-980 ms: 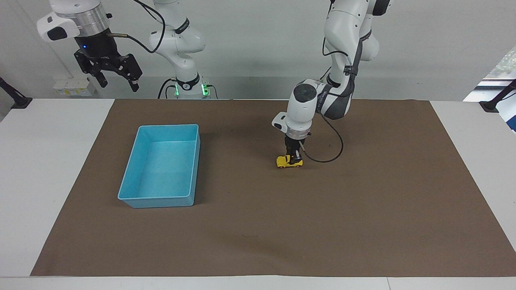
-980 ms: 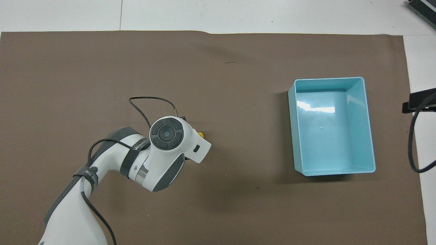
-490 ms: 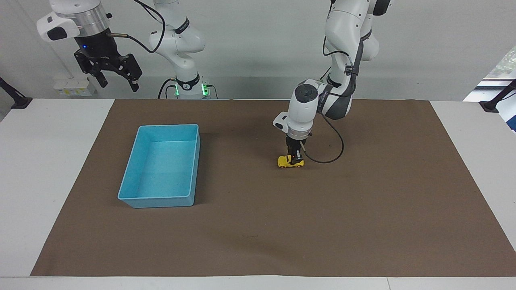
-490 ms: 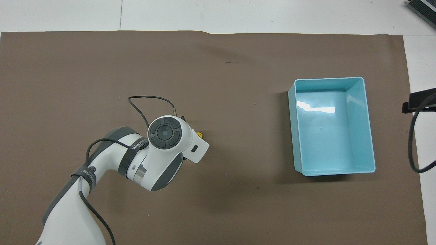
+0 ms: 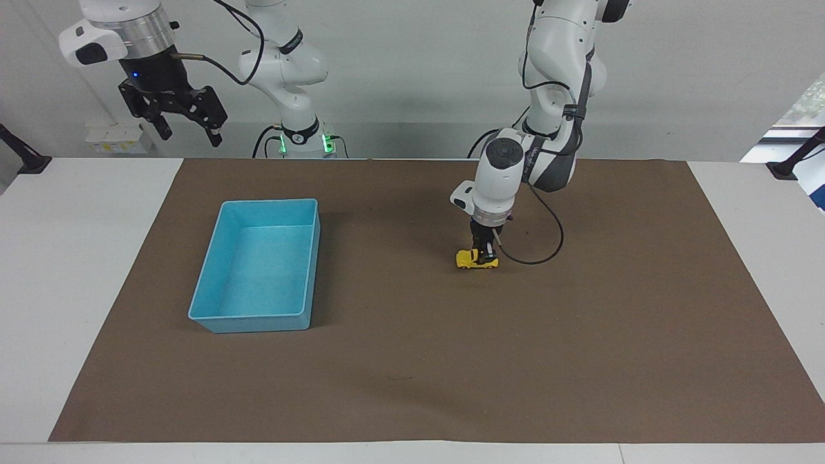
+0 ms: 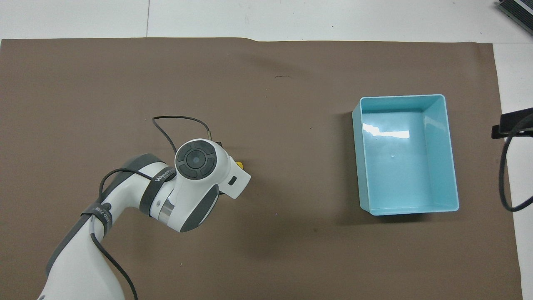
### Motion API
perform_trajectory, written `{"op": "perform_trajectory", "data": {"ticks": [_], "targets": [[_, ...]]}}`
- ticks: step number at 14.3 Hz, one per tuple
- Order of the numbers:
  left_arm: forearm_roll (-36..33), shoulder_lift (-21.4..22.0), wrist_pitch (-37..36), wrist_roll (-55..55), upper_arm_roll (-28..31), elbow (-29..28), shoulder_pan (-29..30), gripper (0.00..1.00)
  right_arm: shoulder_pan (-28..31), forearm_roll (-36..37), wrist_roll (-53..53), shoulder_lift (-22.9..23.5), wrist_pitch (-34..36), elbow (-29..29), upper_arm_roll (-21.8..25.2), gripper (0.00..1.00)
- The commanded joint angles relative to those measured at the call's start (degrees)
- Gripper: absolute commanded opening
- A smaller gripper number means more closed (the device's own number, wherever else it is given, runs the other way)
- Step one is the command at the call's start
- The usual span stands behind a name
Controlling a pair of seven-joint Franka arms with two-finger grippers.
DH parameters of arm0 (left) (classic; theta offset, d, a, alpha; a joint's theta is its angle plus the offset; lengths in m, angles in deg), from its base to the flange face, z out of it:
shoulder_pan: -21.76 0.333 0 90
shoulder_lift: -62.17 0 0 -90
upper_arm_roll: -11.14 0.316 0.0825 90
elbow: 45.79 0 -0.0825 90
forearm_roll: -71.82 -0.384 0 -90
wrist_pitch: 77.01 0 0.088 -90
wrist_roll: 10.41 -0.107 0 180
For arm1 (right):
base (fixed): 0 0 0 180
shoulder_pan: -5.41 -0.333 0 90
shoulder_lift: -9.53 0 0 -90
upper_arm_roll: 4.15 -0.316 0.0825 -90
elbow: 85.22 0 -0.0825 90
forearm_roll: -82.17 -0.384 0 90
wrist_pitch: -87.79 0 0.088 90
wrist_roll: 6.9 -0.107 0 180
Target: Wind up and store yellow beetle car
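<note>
Facing view shows the brown mat point(image 5: 580, 361), then the blue bin point(image 5: 258, 267) toward the right arm's end, empty. Mid-mat, the left gripper point(image 5: 482, 251) points straight down, clamped on the yellow beetle car point(image 5: 477, 260), wheels on the mat. Dragged tilted, the car could slip free. The right gripper point(image 5: 187, 125) waits raised, fingers apart.

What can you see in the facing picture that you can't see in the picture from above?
Only the facing view shows the whole yellow beetle car on the brown mat, the left end effector shut on it, and the right end effector, open, waiting up above its end of the table.

Only the overhead view looks straight down on the left arm's wrist, which hides all but a yellow sliver of the car.

Both show the blue bin, with nothing in it, toward the right arm's end.
</note>
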Motion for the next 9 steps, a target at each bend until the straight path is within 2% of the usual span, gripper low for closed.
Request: {"op": "perform_trajectory", "data": {"ticks": [1, 9], "targets": [[-0.9, -0.6, 1.5, -3.6, 0.4, -2.2, 1.7, 0.0, 0.6, -0.9, -1.4, -0.8, -0.7, -1.1, -0.3, 1.0], [-0.9, -0.3, 1.4, -9.7, 0.3, -3.3, 6.5, 0.0, 0.6, -0.9, -1.4, -0.8, -0.8, -1.1, -0.3, 1.0]]}}
